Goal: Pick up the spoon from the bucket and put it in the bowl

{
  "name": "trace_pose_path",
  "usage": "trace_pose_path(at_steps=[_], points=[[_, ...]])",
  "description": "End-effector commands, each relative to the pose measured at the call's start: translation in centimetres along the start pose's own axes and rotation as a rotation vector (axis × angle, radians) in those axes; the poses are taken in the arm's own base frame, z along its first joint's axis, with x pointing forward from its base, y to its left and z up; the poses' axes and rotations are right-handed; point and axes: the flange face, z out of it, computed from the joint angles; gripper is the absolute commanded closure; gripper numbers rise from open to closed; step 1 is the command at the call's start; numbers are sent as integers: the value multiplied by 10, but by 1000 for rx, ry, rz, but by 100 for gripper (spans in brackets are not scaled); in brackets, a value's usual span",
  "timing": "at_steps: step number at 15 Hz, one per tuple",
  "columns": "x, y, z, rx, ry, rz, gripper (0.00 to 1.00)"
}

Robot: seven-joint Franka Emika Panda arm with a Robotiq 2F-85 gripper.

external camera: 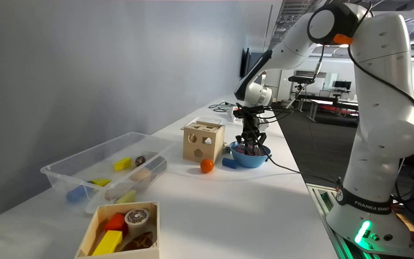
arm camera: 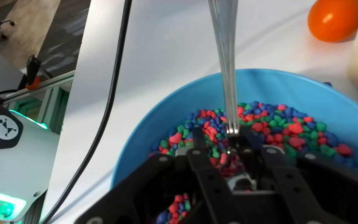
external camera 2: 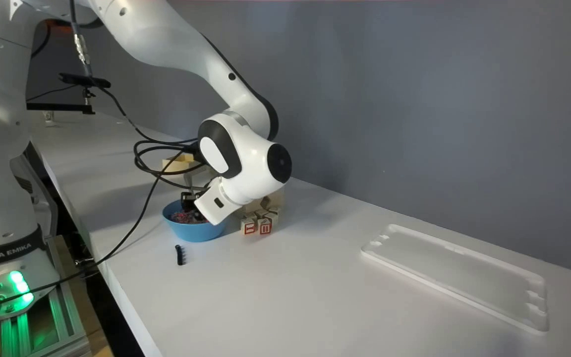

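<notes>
The blue bowl (external camera: 247, 160) stands on the table and also shows in an exterior view (external camera 2: 194, 231). In the wrist view the bowl (arm camera: 179, 99) holds red, green and blue pebbles. A metal spoon (arm camera: 225, 62) rises over the bowl's rim, its handle running out of the picture; its lower end is hidden among the fingers and pebbles. My gripper (arm camera: 224, 135) is down inside the bowl, its fingers either side of the spoon. A gap shows between the left finger and the spoon; the right finger is close to it. The bucket (external camera: 84, 172), a clear tub, holds several toys.
A wooden cube with holes (external camera: 199, 144), an orange ball (external camera: 207, 166) and a blue block (external camera: 230, 163) are beside the bowl. A wooden tray (external camera: 155, 219) is near the tub. Letter blocks (external camera 2: 257, 225), a black clip (external camera 2: 180, 255) and a clear lid (external camera 2: 454, 277) also lie there.
</notes>
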Motion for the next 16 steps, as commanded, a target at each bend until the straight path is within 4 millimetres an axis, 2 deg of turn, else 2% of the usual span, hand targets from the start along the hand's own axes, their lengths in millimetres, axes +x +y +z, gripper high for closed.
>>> trace_pose_path(at_steps=[1, 4, 6, 12, 15, 16], points=[[-31, 32, 17, 16, 9, -39, 34], [-62, 52, 25, 57, 25, -86, 14], [-80, 55, 20, 168, 76, -92, 1], [-138, 84, 16, 412, 278, -125, 0], [-158, 110, 9, 491, 430, -121, 0], [-148, 79, 8, 420, 351, -129, 0]])
